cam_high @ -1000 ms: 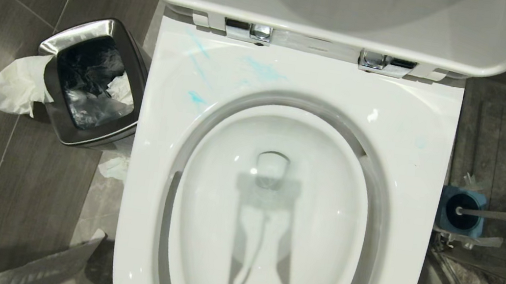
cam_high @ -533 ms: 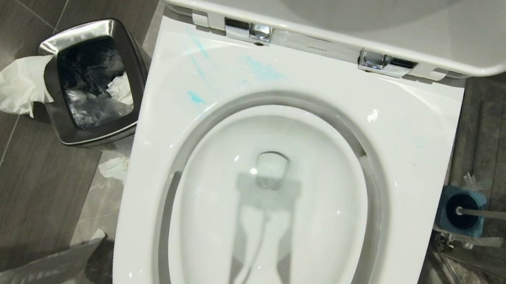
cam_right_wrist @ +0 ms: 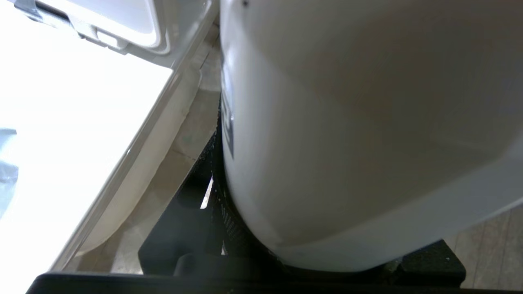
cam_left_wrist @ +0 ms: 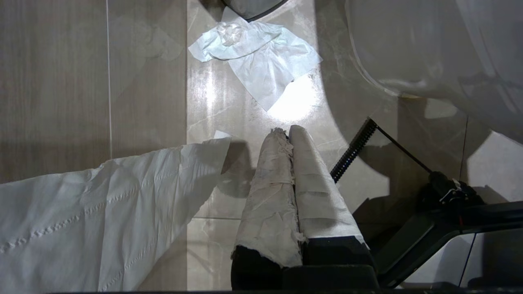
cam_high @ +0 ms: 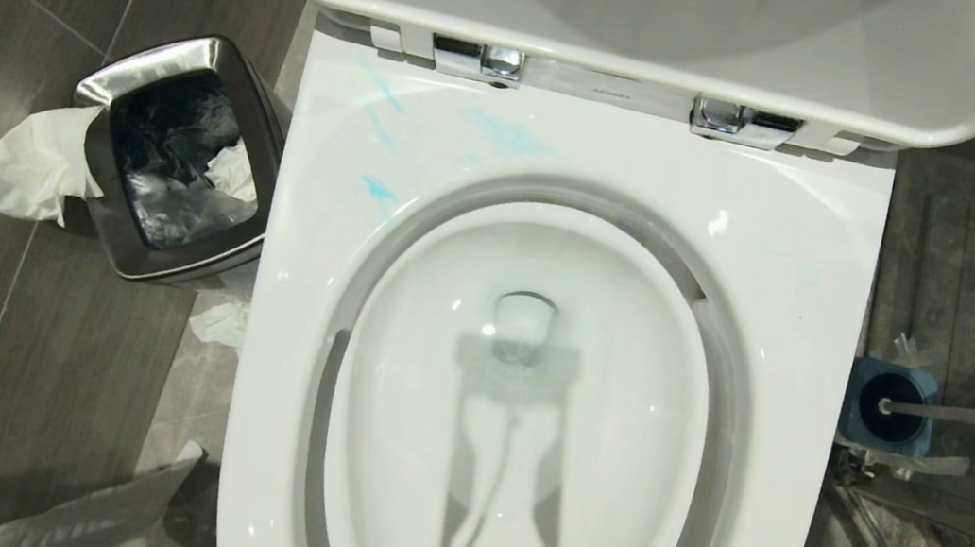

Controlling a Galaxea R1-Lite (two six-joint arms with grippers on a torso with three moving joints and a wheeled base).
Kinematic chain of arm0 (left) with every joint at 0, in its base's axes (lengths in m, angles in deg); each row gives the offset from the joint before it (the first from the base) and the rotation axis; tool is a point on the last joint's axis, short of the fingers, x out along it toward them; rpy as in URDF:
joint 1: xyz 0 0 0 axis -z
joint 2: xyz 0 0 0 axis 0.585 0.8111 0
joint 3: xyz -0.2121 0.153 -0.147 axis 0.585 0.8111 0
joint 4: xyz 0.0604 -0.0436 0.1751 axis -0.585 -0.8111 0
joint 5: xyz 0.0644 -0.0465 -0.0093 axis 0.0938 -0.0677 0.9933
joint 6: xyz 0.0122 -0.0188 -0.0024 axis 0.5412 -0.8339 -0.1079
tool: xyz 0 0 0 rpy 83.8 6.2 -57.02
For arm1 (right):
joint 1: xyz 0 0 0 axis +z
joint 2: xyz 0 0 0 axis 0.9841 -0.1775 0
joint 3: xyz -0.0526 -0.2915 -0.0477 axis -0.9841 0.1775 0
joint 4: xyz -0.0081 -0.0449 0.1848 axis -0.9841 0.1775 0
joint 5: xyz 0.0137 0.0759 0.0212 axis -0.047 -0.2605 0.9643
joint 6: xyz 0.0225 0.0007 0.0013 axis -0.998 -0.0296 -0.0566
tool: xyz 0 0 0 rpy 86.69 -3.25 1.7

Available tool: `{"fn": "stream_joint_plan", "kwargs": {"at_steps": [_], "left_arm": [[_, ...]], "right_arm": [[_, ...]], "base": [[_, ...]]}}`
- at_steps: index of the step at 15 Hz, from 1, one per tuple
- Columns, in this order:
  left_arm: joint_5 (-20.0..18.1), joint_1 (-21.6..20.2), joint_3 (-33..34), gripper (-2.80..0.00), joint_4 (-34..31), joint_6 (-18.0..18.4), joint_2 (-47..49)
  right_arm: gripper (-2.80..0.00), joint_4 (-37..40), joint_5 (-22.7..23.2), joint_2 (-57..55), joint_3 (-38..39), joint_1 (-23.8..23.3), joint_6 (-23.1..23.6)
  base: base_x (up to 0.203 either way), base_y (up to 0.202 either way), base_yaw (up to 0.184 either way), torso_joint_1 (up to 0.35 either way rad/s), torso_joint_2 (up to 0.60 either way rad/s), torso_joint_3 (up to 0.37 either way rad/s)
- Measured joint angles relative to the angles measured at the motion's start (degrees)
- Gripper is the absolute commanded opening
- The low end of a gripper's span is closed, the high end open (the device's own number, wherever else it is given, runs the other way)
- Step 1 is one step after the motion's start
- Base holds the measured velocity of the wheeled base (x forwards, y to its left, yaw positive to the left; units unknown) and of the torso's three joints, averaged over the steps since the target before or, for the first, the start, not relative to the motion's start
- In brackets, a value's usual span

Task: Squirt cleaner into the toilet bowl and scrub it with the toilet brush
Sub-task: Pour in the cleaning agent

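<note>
Right gripper (cam_right_wrist: pixel 253 228) clamps the cleaner (cam_right_wrist: pixel 359 122) just off the toilet bowl (cam_high: pixel 525 412), at its right flank. Toilet brush (cam_high: pixel 973 414) stands in its blue holder (cam_high: pixel 861 383) right of the bowl. Left gripper (cam_left_wrist: pixel 288 134), fingers pressed together and empty, hangs over the floor (cam_left_wrist: pixel 53 81) beside the bowl.

Bin (cam_high: pixel 174 158) left of toilet bowl (cam_high: pixel 516 411), brush holder (cam_high: pixel 887 417) right.

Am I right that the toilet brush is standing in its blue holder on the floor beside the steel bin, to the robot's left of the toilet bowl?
Not quite. The head view shows the toilet brush in its blue holder on the floor to the robot's right of the toilet bowl; the steel bin is on the opposite, left side.
</note>
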Motion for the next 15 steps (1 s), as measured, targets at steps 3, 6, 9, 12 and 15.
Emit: {"fn": "stream_joint_plan", "kwargs": {"at_steps": [3, 6, 9, 12, 15], "left_arm": [[1.51, 0.0, 0.0, -2.8, 0.0, -2.72, 0.0], [2.23, -0.02, 0.0, -2.8, 0.02, -4.43, 0.0], [2.24, -0.02, 0.0, -2.8, 0.02, -4.48, 0.0], [2.26, 0.0, -0.05, -2.8, 0.0, -4.5, 0.0], [2.27, 0.0, -0.07, -2.8, -0.04, -4.56, 0.0]], "right_arm": [[-2.8, 0.06, -0.07, -0.48, -2.0, 0.02, 0.21], [-2.8, 0.19, -1.74, -1.01, -2.98, 0.0, 0.15], [-2.8, 0.22, -1.82, -1.61, -3.5, 0.0, 0.21], [-2.8, -0.11, -2.04, -4.07, -5.51, 0.01, 0.09], [-2.8, -0.35, -2.02, -7.53, -8.17, 0.0, -0.06]], "base": [[0.0, 0.0, 0.0, 0.003, 0.0, 0.135], [0.0, 0.0, 0.0, 0.001, 0.0, 0.196], [0.0, 0.0, 0.0, 0.002, 0.0, 0.201], [0.0, 0.0, 0.0, 0.003, 0.0, 0.207], [0.0, 0.0, 0.0, 0.003, 0.0, 0.203]]}}
